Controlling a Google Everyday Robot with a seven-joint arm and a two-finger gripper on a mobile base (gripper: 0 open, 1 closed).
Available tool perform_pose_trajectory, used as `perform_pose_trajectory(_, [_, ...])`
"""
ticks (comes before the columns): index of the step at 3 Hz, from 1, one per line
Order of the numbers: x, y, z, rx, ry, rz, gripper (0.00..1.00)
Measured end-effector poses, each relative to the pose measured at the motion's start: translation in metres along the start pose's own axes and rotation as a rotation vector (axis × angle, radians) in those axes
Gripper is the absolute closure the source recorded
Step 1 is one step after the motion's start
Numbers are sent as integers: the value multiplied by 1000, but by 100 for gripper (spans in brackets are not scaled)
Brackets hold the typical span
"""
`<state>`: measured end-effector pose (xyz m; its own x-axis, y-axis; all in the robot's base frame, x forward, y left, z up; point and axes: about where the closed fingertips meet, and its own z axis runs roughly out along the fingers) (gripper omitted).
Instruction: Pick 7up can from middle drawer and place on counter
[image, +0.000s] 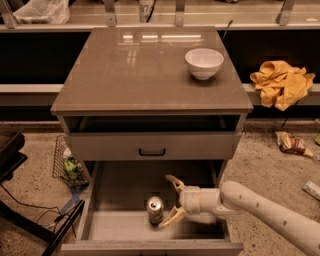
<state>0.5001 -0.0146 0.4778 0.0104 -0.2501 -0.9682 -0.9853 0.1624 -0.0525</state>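
The 7up can stands upright on the floor of the open middle drawer, toward its front. Just right of the can, the pincer gapes wide, holding nothing, seemingly spread to straddle the can's body.

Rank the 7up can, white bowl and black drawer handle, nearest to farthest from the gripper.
The gripper, fingers open, is inside the middle drawer.
1. 7up can, right beside it in the drawer.
2. Black drawer handle, on the front above.
3. White bowl, on the counter's back right.
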Motion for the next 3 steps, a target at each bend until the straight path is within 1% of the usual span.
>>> perform_pose_trajectory(1, [11, 2, 18, -27, 2, -10, 0])
perform_pose_trajectory(2, [29, 6, 29, -48, 12, -7, 22])
perform_pose_trajectory(3, [39, 11, 37, -64, 9, -7, 45])
